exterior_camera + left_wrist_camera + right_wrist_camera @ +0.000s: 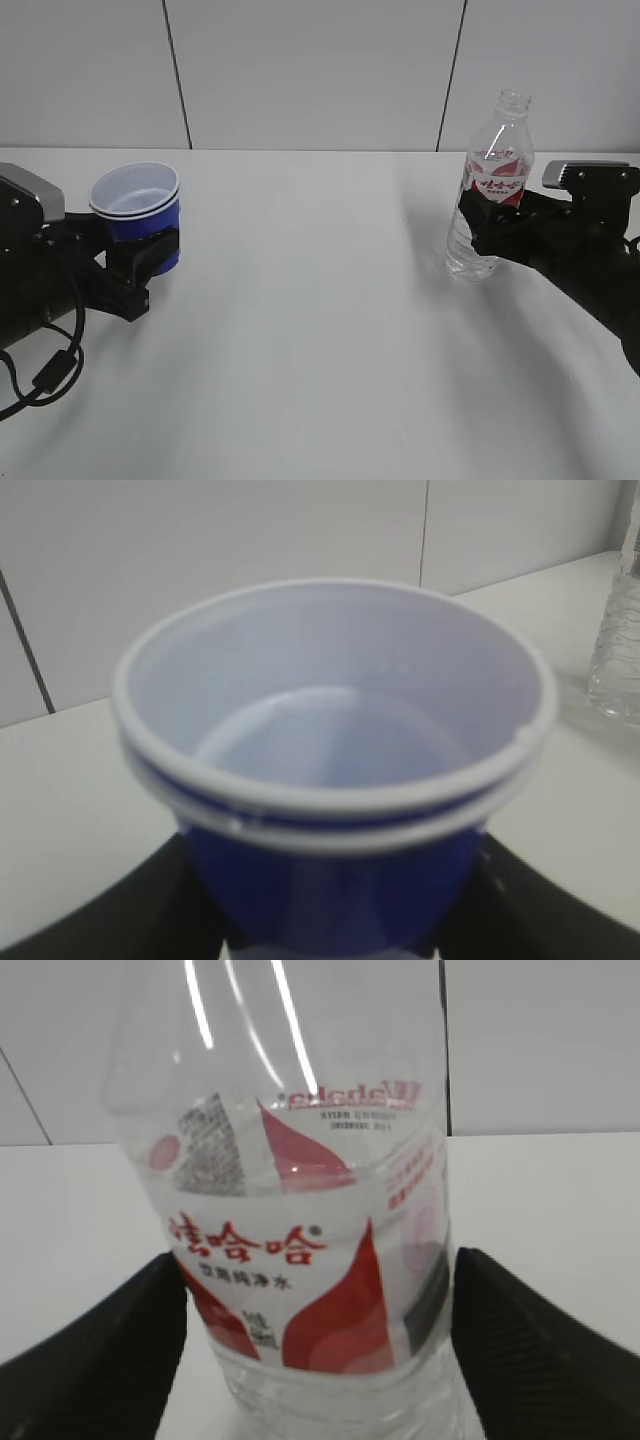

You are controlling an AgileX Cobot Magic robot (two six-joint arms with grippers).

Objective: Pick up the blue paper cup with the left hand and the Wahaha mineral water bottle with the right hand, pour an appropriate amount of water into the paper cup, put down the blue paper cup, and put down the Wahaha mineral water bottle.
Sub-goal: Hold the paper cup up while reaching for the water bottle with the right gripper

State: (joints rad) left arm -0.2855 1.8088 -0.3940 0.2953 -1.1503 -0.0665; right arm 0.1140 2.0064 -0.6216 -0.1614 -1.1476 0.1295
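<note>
- The left gripper (150, 262) pinches the blue paper cup (140, 215) at far left; the right gripper (490, 228) pinches the Wahaha mineral water bottle (492, 190) at far right.
- Both should lift level and meet above mid worktop (310, 330) before tilting.

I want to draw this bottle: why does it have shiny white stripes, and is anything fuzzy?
Right wrist view: the stripes are light glare on the Wahaha mineral water bottle. Left wrist view: the blue paper cup looks slightly soft and fuzzy. Exterior view: soft shadows fall on the table.
</note>
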